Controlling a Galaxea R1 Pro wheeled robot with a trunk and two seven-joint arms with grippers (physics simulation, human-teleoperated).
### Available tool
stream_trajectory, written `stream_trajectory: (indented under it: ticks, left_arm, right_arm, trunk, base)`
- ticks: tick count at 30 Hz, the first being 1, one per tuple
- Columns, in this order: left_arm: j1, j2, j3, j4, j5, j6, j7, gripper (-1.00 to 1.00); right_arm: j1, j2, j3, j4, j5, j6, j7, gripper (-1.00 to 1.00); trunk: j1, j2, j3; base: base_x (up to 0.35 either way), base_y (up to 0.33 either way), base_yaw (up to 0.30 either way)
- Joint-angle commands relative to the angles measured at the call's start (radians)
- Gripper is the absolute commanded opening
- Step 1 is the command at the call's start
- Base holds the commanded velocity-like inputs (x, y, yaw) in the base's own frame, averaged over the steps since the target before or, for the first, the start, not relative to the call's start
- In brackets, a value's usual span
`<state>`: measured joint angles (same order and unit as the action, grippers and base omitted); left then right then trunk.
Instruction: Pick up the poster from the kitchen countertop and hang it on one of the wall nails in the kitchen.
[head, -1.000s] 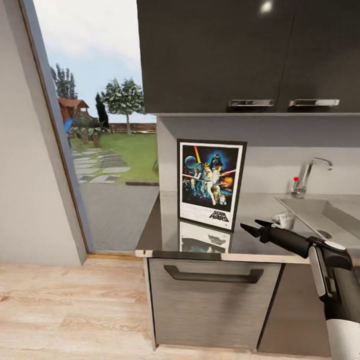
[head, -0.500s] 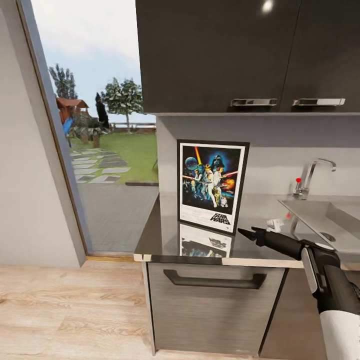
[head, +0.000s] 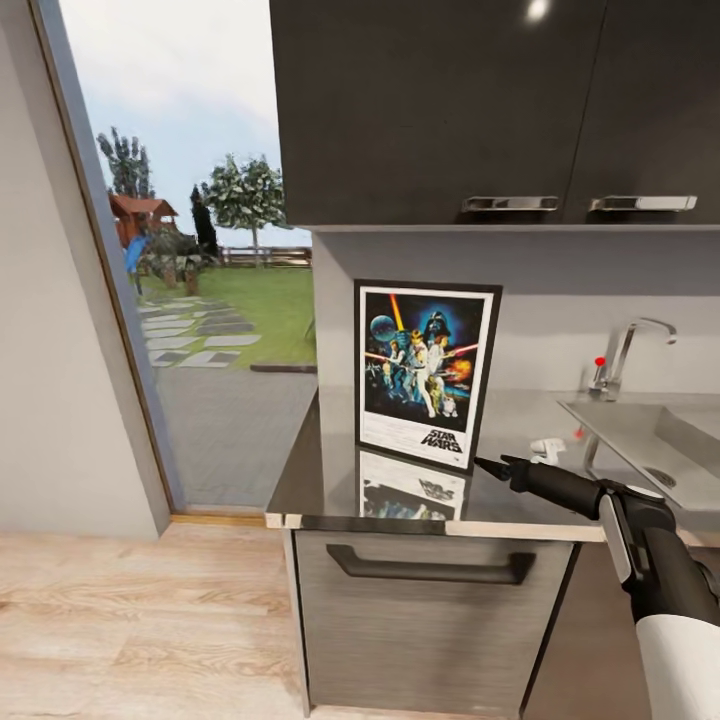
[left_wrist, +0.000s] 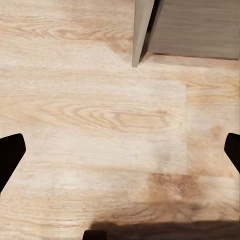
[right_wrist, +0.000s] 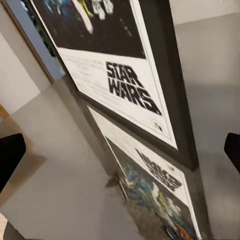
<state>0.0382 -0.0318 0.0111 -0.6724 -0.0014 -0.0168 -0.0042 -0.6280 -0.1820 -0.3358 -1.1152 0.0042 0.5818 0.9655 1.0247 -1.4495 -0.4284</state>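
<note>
black-framed upright star wars poster (head: 426, 373) stands at glossy grey stone counter (head: 310, 470) left end against wall. right gripper (head: 487, 466) jaws released, just beside poster's lower right corner. left gripper (left_wrist: 120, 150) released over wood floor (left_wrist: 90, 115).

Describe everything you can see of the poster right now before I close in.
The poster is an upright rectangle in a thin black frame with a white border, a dark blue scene of figures and black STAR WARS lettering low down. It stands on its bottom edge on the glossy kitchen countertop, which mirrors it, with the pale wall behind. The right gripper is near its lower right corner; contact is not evident.
</note>
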Motion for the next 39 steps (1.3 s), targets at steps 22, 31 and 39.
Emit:
stream_trajectory:
  ticks: [22,31,39]
  left_arm:
    - [0.000,0.004,0.003,-0.001,0.000,-0.002,0.000,1.00]
    - [0.000,0.009,0.003,-0.001,0.000,-0.002,0.000,1.00]
    - [0.000,0.009,0.003,-0.001,0.000,-0.002,0.000,1.00]
  right_arm:
    - [-0.001,0.001,0.000,0.000,-0.001,0.001,0.006,1.00]
    - [-0.001,0.001,0.000,0.000,-0.001,0.001,0.006,1.00]
    - [-0.001,0.001,0.000,0.000,-0.001,0.001,0.006,1.00]
  trunk:
    - [0.000,0.000,-0.001]
    - [0.000,0.000,-0.001]
    - [0.000,0.000,-0.001]
  base:
    - [0.093,0.000,0.000]
    - [0.039,0.000,0.000]
    - [0.024,0.000,0.019]
